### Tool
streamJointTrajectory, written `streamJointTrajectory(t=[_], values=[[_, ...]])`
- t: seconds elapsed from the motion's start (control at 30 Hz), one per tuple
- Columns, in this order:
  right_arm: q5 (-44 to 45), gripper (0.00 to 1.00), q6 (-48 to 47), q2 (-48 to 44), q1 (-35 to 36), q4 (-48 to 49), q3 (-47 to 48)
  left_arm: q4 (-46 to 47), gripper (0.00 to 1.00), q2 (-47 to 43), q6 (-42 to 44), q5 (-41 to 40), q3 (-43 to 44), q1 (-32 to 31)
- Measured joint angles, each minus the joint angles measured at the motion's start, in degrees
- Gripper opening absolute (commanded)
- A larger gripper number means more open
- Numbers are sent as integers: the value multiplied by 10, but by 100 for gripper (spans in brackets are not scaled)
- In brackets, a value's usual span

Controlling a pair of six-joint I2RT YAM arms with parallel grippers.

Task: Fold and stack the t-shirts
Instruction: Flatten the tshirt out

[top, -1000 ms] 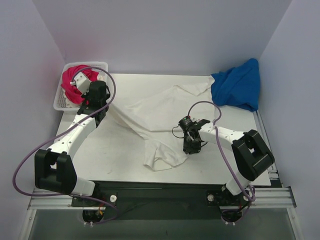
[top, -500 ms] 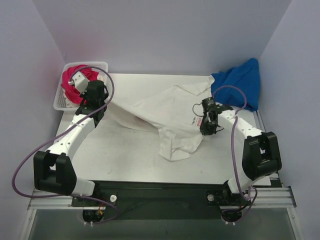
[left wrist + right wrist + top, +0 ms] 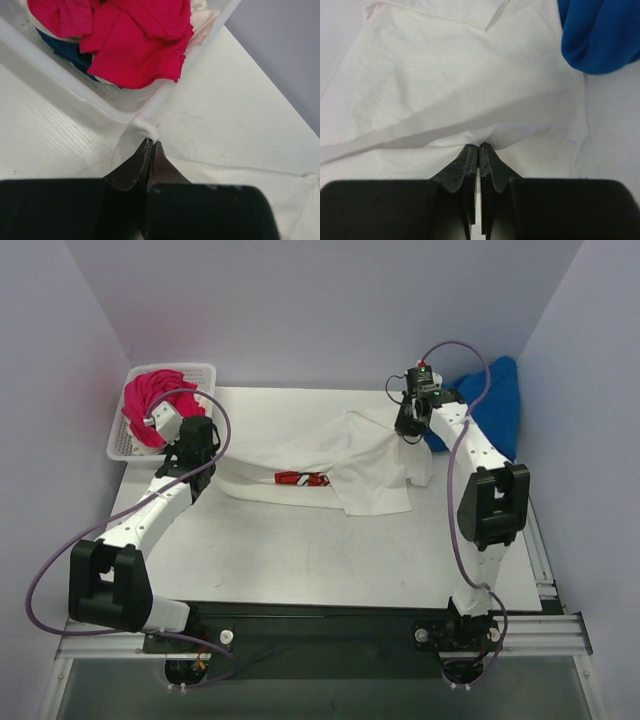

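**Asker:** What takes up most of the scene?

**Describer:** A pale table [image 3: 300, 550], seen from above, with two robot arms reaching across it from the near edge. A large white t-shirt [image 3: 350, 455] lies over its far half, pulled out sideways between the two arms and creased. The near half of the table shows bare surface.

**Asker:** What else is on the table?

**Describer:** A blue t-shirt [image 3: 495, 405] sits in a loose heap at the far right corner, against the wall. At the far left corner stands a white lattice basket [image 3: 120, 445] holding a crumpled magenta t-shirt [image 3: 150, 400]. The left wrist view shows scraps of white and dark blue cloth under it.

**Asker:** What are the grippers doing?

**Describer:** The left gripper [image 3: 151, 145] has its jaws pressed together on a small bunch of the white t-shirt's left end, just beside the basket's corner. The right gripper [image 3: 480, 147] is likewise pinched tight on a fold of the white t-shirt's right side, close to the blue heap.

**Asker:** Any smaller detail?

**Describer:** A red print [image 3: 302, 479] faces up on the white t-shirt, near the cloth's near edge, between the two arms.
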Motion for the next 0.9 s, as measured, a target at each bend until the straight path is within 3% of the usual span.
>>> streamJointTrajectory(t=[0.07, 0.1, 0.2, 0.33, 0.43, 0.7, 0.9], values=[[-12, 29, -10, 66, -2, 1, 47, -2, 0, 2, -3, 3, -4, -1], [-18, 49, -11, 94, -5, 1, 63, -2, 0, 3, -4, 5, -4, -2], [-26, 65, -22, 154, -12, -1, 84, 0, 0, 15, -10, 7, -4, -4], [-17, 66, -33, 163, -18, -23, 80, -1, 0, 40, -15, 10, -7, -5], [-2, 66, -39, 118, -19, -19, 52, 0, 0, 52, -17, 10, -13, -5], [1, 63, -24, -90, -18, -12, -158, 3, 0, 66, -18, 10, -21, -5], [-10, 50, -18, -91, -18, -8, -262, 9, 0, 66, -17, 10, -35, -5]])
